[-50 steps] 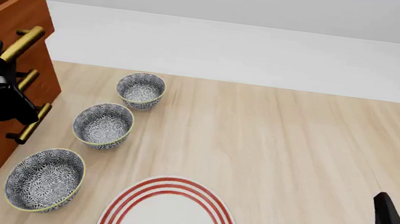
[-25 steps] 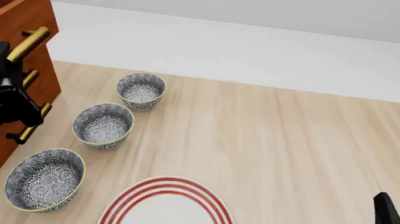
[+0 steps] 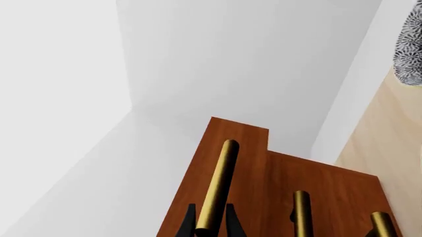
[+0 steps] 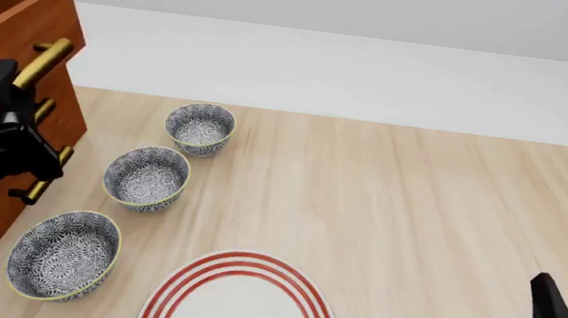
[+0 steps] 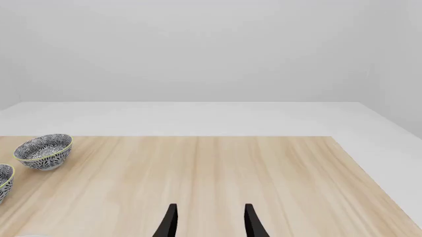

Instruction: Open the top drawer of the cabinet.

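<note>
The reddish-brown cabinet (image 4: 64, 112) stands at the table's left edge. Its top drawer (image 4: 22, 13) juts out a little past the two drawers below it. In the left wrist view the top drawer (image 3: 245, 136) has its brass bar handle (image 3: 220, 177) running between my black fingers. My left gripper (image 3: 211, 224) is shut on that handle (image 4: 45, 60); in the front view the left gripper (image 4: 13, 89) sits at the bar's lower end. Low at the front right, my right gripper (image 5: 210, 219) is open with nothing between its fingers, far from the cabinet.
Three patterned bowls (image 4: 200, 127), (image 4: 146, 178), (image 4: 64, 254) line up just right of the cabinet. A red-ringed white plate (image 4: 241, 304) lies at the front edge. Handles of the two lower drawers (image 3: 301, 212), (image 3: 382, 224) lie beside the held one.
The top drawer and its handle have slid out slightly to the right with my left gripper shut on the bar. The right arm has not moved.
</note>
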